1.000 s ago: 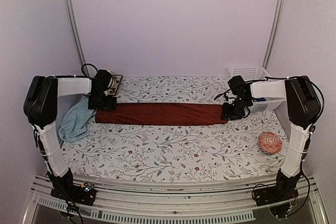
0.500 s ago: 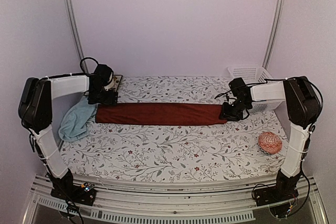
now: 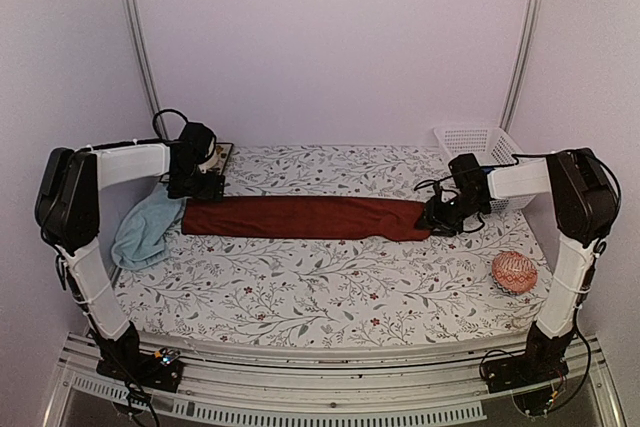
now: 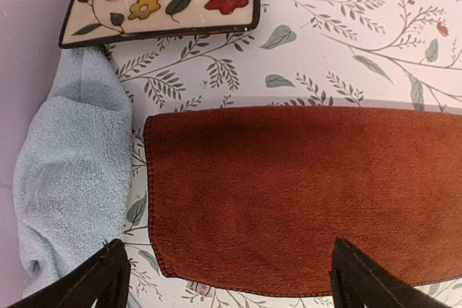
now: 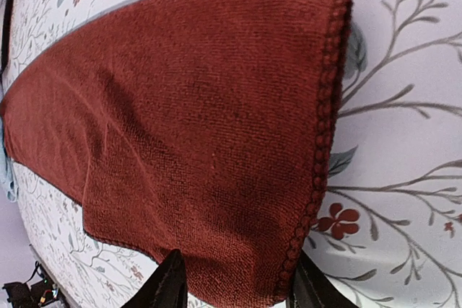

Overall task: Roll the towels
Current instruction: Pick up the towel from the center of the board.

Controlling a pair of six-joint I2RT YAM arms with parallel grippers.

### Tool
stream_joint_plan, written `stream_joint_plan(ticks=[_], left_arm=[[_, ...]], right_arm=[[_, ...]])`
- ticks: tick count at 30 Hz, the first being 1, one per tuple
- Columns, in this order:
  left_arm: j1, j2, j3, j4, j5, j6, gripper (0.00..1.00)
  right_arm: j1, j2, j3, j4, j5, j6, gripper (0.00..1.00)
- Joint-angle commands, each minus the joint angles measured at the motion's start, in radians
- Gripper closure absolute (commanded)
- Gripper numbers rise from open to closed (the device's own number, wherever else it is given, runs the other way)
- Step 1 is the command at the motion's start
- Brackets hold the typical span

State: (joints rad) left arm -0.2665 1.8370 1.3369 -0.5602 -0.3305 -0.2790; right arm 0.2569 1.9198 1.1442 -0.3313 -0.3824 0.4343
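Maroon towel [image 3: 300,217] lies flat mid-frame, presumably prepped for rolling: right gripper [image 5: 234,286] is part open at its frame-right end, left gripper [image 4: 225,279] hangs wide open over the frame-left end.

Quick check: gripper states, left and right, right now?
Left gripper: open, holding nothing, over the left end of the maroon towel.
Right gripper: part open, at the maroon towel's right end.

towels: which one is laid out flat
The maroon towel: it lies flat in a long strip. The light blue towel sits crumpled in a heap at the left.
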Motion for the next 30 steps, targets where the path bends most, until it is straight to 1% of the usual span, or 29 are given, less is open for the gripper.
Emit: stream_joint_plan(ticks=[1,3,10,15,17,22,26,30], left_arm=[[-0.01,0.01,0.038,0.002,-0.003,0.015,0.03],[-0.01,0.016,0.049,0.001,-0.002,0.019,0.03],[-0.01,0.031,0.067,-0.006,-0.009,0.031,0.03],[-0.015,0.039,0.072,-0.006,0.006,0.024,0.03],[-0.018,0.037,0.077,-0.006,0.0,0.027,0.03],[-0.019,0.027,0.073,-0.006,-0.013,0.031,0.03],[-0.018,0.021,0.063,-0.006,-0.016,0.029,0.03],[-0.018,0.017,0.06,-0.006,-0.028,0.033,0.03]], right_arm=[[-0.001,-0.032,-0.02,-0.008,-0.124,0.032,0.56],[-0.002,-0.032,-0.019,-0.02,-0.123,0.035,0.6],[-0.013,-0.07,-0.04,-0.047,-0.059,0.043,0.66],[-0.025,-0.023,-0.027,-0.055,0.055,0.05,0.66],[-0.025,0.003,-0.015,-0.055,0.071,0.047,0.65],[-0.027,0.048,-0.004,-0.036,0.081,0.057,0.63],[-0.027,0.077,0.003,-0.005,0.034,0.087,0.63],[-0.026,0.091,0.006,0.003,0.033,0.111,0.63]])
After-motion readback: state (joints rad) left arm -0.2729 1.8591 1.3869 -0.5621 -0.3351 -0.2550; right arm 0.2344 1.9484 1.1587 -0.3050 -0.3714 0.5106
